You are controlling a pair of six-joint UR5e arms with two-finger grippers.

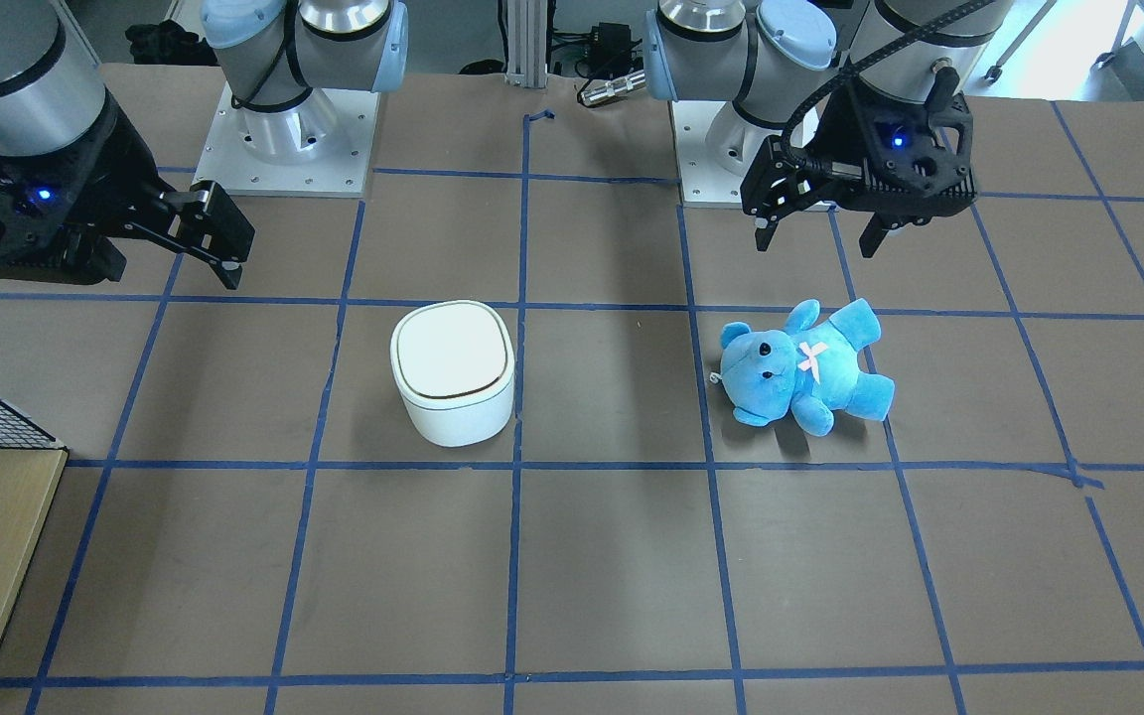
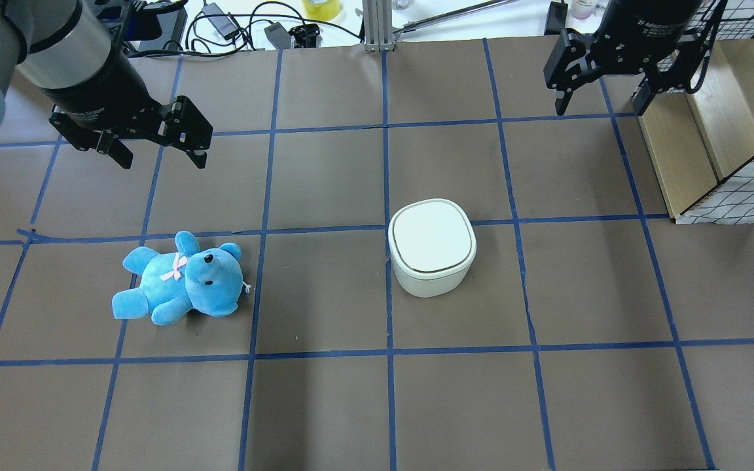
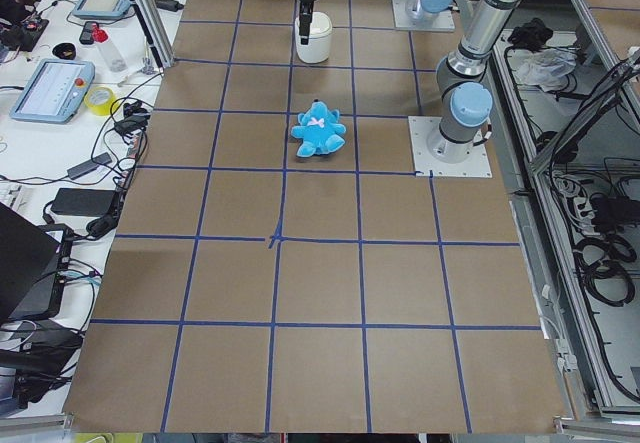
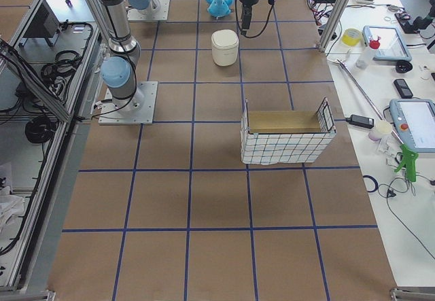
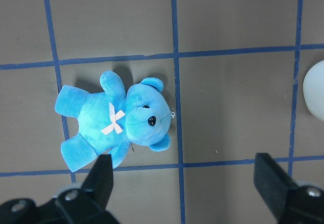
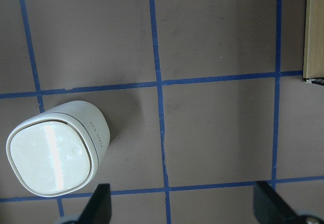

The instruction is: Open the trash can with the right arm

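Observation:
The white trash can (image 1: pixel 453 372) stands with its lid shut, right of the table's middle in the overhead view (image 2: pixel 431 245). It also shows in the right wrist view (image 6: pixel 55 150). My right gripper (image 2: pixel 599 104) hangs open and empty above the table, beyond the can and to its right, well apart from it (image 1: pixel 175 263). Its fingers (image 6: pixel 98 204) frame bare table beside the can. My left gripper (image 2: pixel 162 157) is open and empty above the blue plush bear (image 2: pixel 180 281), which lies on its back (image 5: pixel 116 120).
A wire-mesh basket with a wooden inside (image 2: pixel 711 144) (image 4: pixel 285 134) stands at the table's right edge near the right gripper. Blue tape lines grid the brown table. Cables and devices lie beyond the far edge (image 2: pixel 252 26).

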